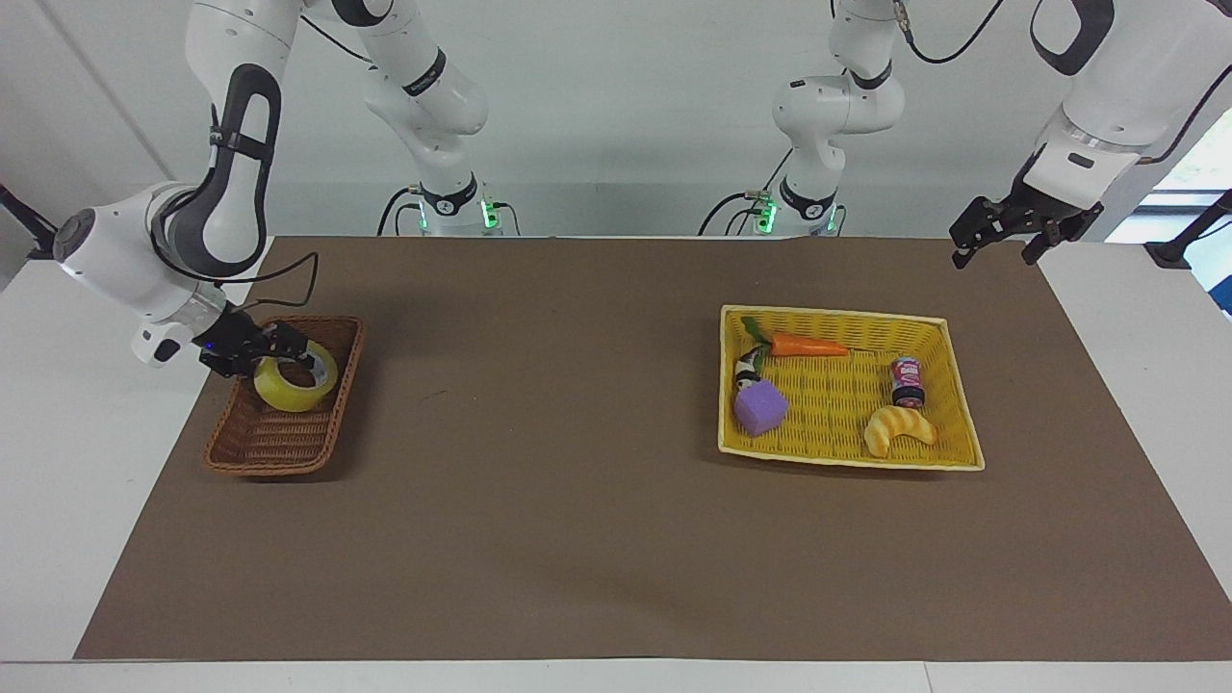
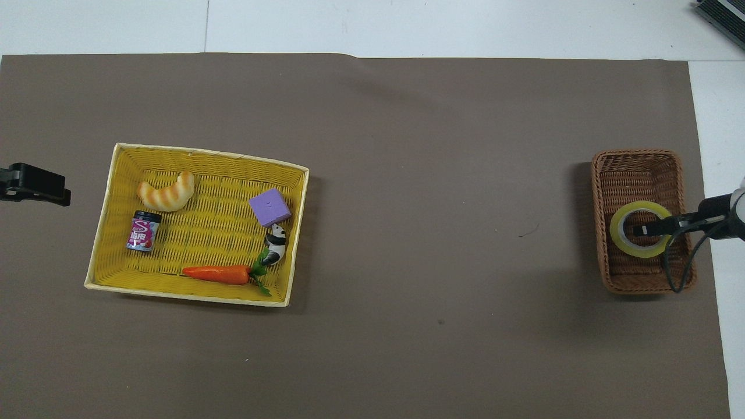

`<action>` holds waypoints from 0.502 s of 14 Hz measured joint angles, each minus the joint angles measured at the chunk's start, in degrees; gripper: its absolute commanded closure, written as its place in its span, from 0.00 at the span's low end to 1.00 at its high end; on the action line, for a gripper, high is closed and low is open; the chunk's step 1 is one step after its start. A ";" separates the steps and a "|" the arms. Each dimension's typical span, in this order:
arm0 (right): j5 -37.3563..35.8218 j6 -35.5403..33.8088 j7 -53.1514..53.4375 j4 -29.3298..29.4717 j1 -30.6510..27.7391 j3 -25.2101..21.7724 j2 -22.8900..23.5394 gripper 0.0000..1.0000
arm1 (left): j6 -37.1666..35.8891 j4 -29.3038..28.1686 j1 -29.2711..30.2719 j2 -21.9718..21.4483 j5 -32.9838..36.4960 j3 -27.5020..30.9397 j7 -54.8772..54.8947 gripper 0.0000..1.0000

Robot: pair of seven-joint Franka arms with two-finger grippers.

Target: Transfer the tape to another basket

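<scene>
The tape (image 1: pixel 289 397), a yellow roll with a pale core, lies in the dark-brown wicker basket (image 1: pixel 269 448) at the right arm's end of the table, in the half nearer the robots. My right gripper (image 1: pixel 294 352) is low over it, open, with its fingers astride the roll's wall and one finger inside the core. From above, the tape (image 2: pixel 640 253) sits in the basket (image 2: pixel 637 163) with the right gripper (image 2: pixel 645 228) reaching into its ring. My left gripper (image 1: pixel 991 252) waits open in the air above the middle of the mat's edge by the left arm's end, and also shows in the overhead view (image 2: pixel 35 185).
A wide yellow woven basket (image 1: pixel 847 318) toward the left arm's end holds a carrot (image 1: pixel 807 346), a purple block (image 1: pixel 760 406), a panda figure (image 1: pixel 746 367), a small can (image 1: pixel 907 380) and a croissant toy (image 1: pixel 898 428). A brown mat covers the table.
</scene>
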 measured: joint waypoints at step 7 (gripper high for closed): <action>-0.76 0.25 -2.43 2.65 0.09 -0.02 0.01 0.00 | 0.00 0.00 0.00 0.00 0.00 0.00 0.00 0.00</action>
